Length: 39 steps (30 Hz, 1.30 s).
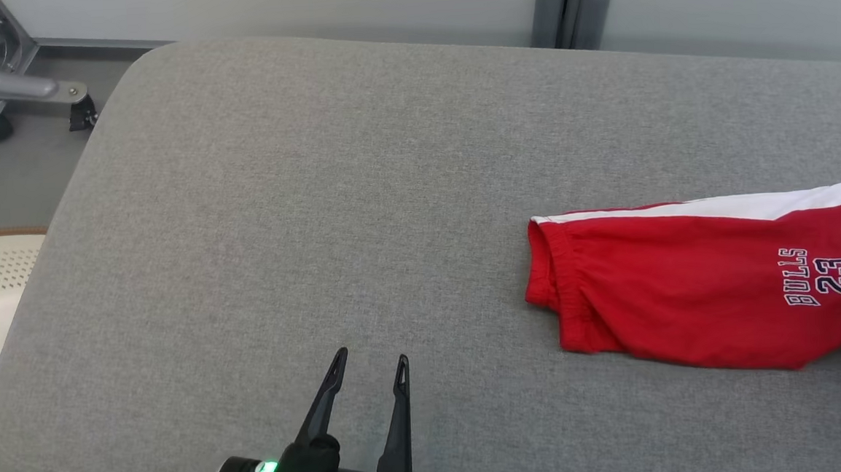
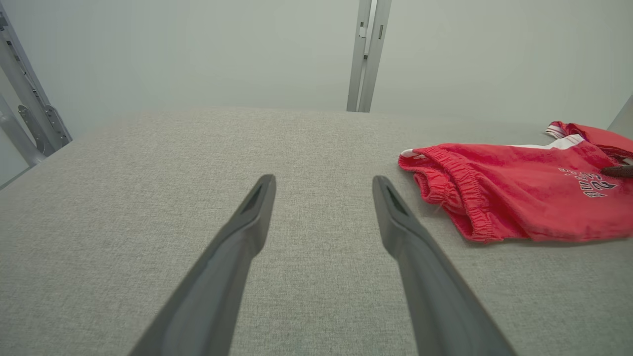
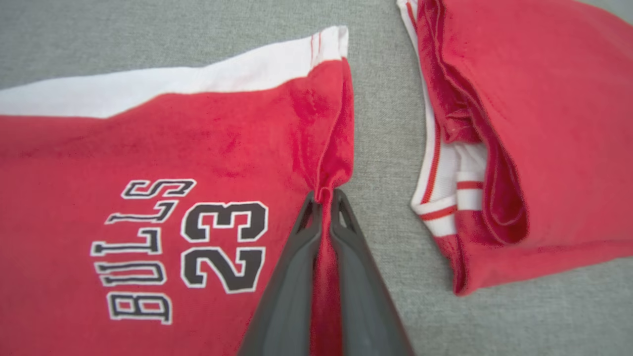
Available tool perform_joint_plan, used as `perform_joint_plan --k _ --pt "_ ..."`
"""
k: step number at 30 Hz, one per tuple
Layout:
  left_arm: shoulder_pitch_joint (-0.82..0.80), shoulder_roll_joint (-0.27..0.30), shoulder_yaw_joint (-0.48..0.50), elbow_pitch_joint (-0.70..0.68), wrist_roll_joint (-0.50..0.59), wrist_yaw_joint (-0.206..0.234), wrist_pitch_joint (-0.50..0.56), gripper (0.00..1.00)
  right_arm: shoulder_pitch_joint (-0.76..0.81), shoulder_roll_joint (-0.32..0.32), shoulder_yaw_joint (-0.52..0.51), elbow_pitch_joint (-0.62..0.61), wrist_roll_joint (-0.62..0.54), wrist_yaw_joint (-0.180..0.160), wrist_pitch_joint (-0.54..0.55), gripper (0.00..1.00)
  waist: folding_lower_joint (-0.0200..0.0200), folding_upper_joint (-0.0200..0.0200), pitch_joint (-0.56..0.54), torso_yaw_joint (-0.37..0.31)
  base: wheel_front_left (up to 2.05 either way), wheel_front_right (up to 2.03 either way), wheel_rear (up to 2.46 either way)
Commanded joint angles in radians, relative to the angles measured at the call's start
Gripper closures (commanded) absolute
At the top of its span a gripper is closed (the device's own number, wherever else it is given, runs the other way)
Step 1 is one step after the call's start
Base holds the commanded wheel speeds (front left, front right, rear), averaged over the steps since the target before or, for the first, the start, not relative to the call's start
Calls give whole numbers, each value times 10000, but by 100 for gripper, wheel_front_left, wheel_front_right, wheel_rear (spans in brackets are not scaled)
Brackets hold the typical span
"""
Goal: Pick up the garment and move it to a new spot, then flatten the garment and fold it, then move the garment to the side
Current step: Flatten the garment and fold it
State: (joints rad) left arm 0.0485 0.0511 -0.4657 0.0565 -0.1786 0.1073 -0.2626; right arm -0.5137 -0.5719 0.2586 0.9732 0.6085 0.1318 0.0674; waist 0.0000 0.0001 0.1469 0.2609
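Soft red shorts [image 3: 148,143], hem pinched in right gripper [image 3: 324,197], grey woven cushion [image 1: 316,198]

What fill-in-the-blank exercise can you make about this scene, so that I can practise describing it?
1. The right gripper is ____ on the hem of the red Bulls shorts.
2. The left gripper is ____, with nothing between its fingers, above the grey padded surface.
3. The number printed on the shorts is ____.
4. The band along one edge of the shorts is ____ in colour.

Missing words: shut; open; 23; white.
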Motion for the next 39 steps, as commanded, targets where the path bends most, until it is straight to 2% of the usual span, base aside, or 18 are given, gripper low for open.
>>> perform_joint_plan --k 1,6,12,28,36,37,38,39 --pt "114 0 -11 9 -37 56 -25 0 128 -158 26 -32 -85 -19 -96 100 0 -1 -274 -312 0 0 0" --pt "182 1 -57 80 -131 108 -25 0 -67 -336 229 -513 -223 -17 -109 100 0 -1 -511 -517 0 0 0" --pt "277 4 -128 234 -255 87 -25 0 -16 70 553 -1685 -220 -16 144 100 0 -1 -871 -483 0 0 0" --pt "473 3 -230 376 -444 82 -25 0 1200 2247 157 -4959 -1249 -16 1753 100 0 -1 -1350 482 0 0 0" --pt "228 2 -351 427 -525 28 -25 0 1471 3312 121 -5530 -1814 -14 2374 100 0 -1 -1138 867 0 0 0" --pt "209 2 -360 442 -534 20 -25 0 1491 3399 120 -5525 -1860 -14 2407 67 0 -1 -1129 887 0 0 0" --pt "184 2 -368 466 -545 10 -25 0 1519 3519 151 -5544 -1911 -14 2424 0 0 -1 -1127 907 0 0 0" --pt "172 2 -368 486 -544 14 -25 0 1553 3624 158 -5584 -1873 -13 2351 0 0 -1 -1141 914 0 0 0"
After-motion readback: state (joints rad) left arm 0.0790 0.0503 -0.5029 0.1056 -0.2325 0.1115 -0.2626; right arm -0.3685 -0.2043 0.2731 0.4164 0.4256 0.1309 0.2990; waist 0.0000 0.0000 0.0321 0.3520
